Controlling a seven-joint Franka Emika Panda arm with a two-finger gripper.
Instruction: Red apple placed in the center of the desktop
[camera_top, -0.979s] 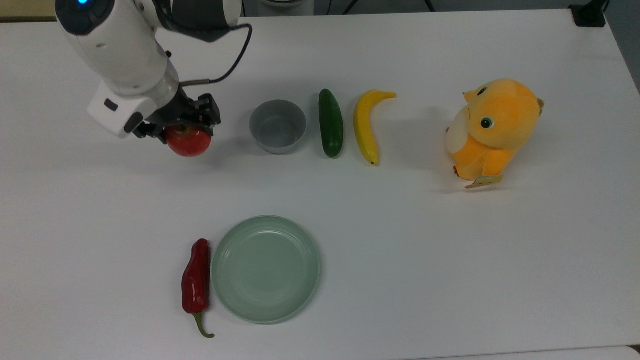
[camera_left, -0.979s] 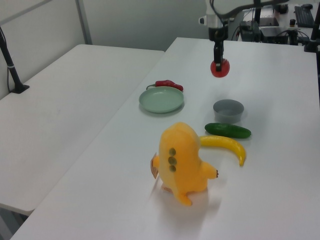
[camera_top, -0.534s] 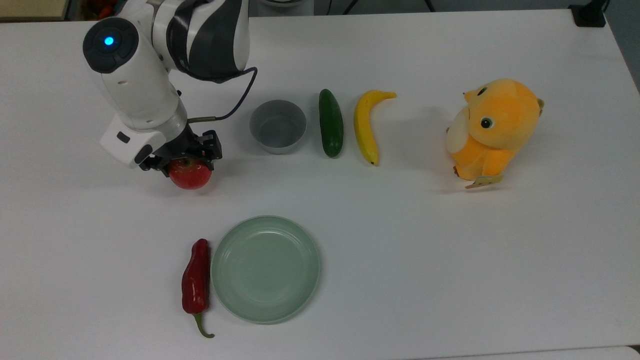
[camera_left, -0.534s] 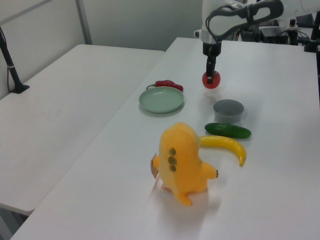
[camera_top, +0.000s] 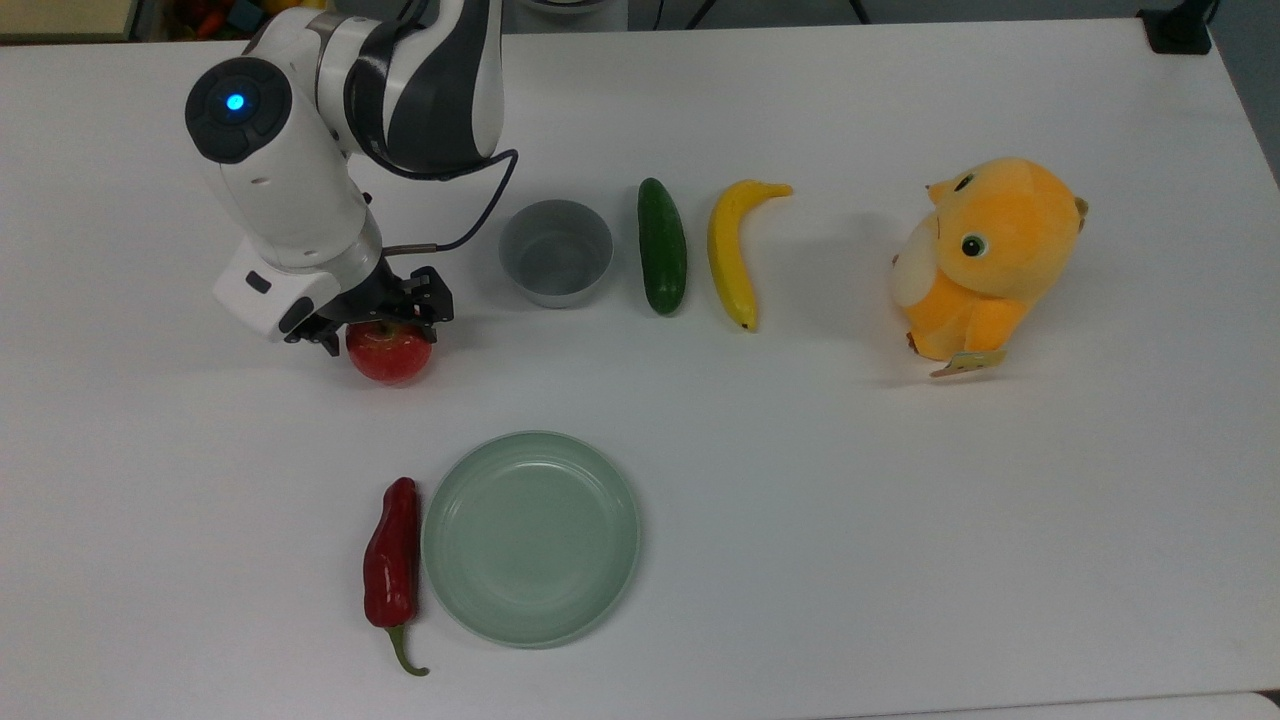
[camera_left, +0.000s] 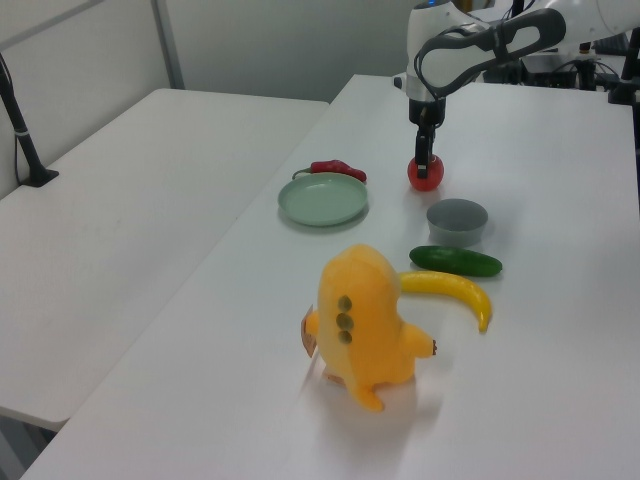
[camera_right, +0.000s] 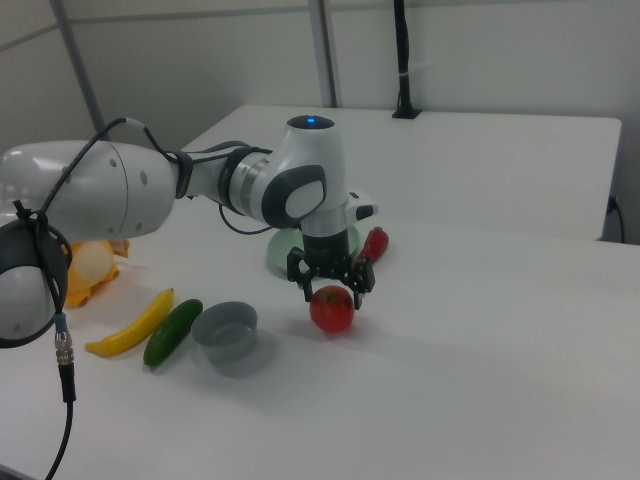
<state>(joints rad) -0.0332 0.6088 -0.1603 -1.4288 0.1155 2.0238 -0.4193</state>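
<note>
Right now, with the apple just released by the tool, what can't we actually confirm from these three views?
- Contact of red apple with the desktop: the underside is hidden in the top view by the apple itself, and is too small to tell in the left view.
- Apple's stem: too small to make out in the right view.
- Plush toy's face: turned away in the left view.
- Green plate: mostly behind the arm in the right view.

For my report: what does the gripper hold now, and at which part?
The gripper holds nothing: it has let go of the red apple, with its open fingers still around the upper part.
</note>
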